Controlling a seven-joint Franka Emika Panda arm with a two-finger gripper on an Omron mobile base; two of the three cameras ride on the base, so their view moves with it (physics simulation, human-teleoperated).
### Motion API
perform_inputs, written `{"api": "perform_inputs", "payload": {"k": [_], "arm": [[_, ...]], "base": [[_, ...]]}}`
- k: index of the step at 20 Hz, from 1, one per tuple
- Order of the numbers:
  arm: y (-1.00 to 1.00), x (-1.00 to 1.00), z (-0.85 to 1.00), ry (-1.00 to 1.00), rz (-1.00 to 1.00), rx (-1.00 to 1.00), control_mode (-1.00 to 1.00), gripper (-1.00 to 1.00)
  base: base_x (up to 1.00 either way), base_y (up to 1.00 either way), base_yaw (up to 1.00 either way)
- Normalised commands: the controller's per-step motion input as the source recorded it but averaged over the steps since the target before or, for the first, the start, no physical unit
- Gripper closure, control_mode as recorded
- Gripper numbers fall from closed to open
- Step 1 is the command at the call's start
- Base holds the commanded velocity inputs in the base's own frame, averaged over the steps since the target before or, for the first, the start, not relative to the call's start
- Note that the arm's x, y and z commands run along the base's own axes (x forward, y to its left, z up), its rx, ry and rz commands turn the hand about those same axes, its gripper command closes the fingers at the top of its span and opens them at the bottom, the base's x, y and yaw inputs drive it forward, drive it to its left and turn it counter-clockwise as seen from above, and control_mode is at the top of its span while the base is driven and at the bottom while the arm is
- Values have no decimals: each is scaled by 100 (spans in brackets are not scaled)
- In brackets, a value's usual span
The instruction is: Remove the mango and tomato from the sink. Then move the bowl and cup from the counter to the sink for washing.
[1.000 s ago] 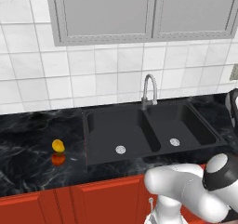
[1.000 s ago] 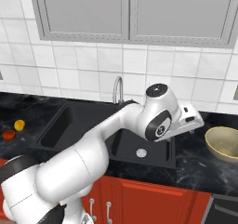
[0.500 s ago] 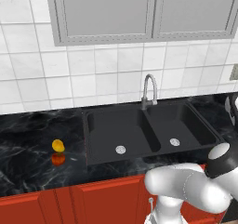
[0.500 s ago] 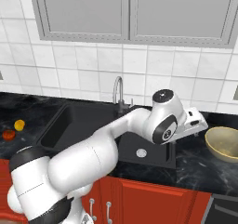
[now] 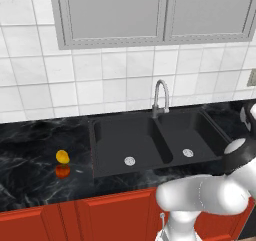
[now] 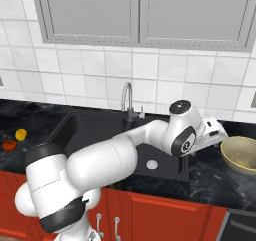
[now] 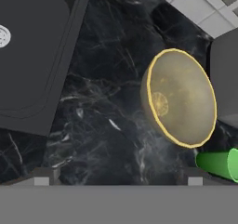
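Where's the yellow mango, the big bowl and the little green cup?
mango (image 5: 62, 156), left base view, middle of the fruit.
bowl (image 7: 183, 97), hand view, pale inside.
cup (image 7: 218, 164), hand view, green side wall.

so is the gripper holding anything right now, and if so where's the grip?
Nothing is held. In the hand view the fingertips stand apart over bare counter; the bowl and cup sit untouched ahead on the counter.
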Motion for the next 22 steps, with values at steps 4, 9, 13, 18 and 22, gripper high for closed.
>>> {"api": "perform_inputs", "payload": {"k": [4,9,13,18,22], "arm": [[-25,20,-13,0,0,0,-100,-100],[-20,19,-13,2,0,0,-100,-100],[-21,17,-13,1,0,0,-100,-100],[-20,11,-15,1,0,0,-100,-100],[-18,10,-15,0,0,1,-100,-100]], "base": [[0,0,0],[0,0,0],[0,0,0],[0,0,0],[0,0,0]]}}
